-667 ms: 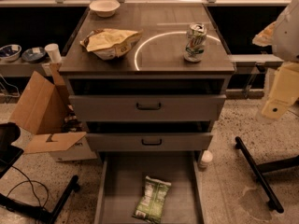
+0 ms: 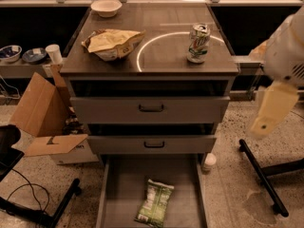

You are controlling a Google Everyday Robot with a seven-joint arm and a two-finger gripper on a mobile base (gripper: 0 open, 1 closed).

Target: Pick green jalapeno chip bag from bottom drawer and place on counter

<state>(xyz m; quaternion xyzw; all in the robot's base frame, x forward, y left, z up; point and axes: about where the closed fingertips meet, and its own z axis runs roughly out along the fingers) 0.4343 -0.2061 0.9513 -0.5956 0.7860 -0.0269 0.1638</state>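
Note:
The green jalapeno chip bag [image 2: 154, 203] lies flat on the grey floor of the open bottom drawer [image 2: 118, 194], near its front middle. The counter [image 2: 166, 56] is the dark cabinet top with a bright ring marked on it. My gripper [image 2: 265, 122] hangs from the white arm [image 2: 287, 51] at the right edge of the camera view, beside the cabinet at the height of the upper drawers. It is well above and to the right of the bag and holds nothing that I can see.
On the counter stand a soda can [image 2: 198, 42], a tan-yellow bag [image 2: 113, 42] and a white bowl [image 2: 106, 6]. Two shallower drawers [image 2: 151, 109] sit above the bottom one. A cardboard box [image 2: 42, 118] is at the left, black chair legs [image 2: 263, 179] at the right.
The arm with my gripper has moved down and slightly left along the right side of the cabinet. The bag and the things on the counter have not moved.

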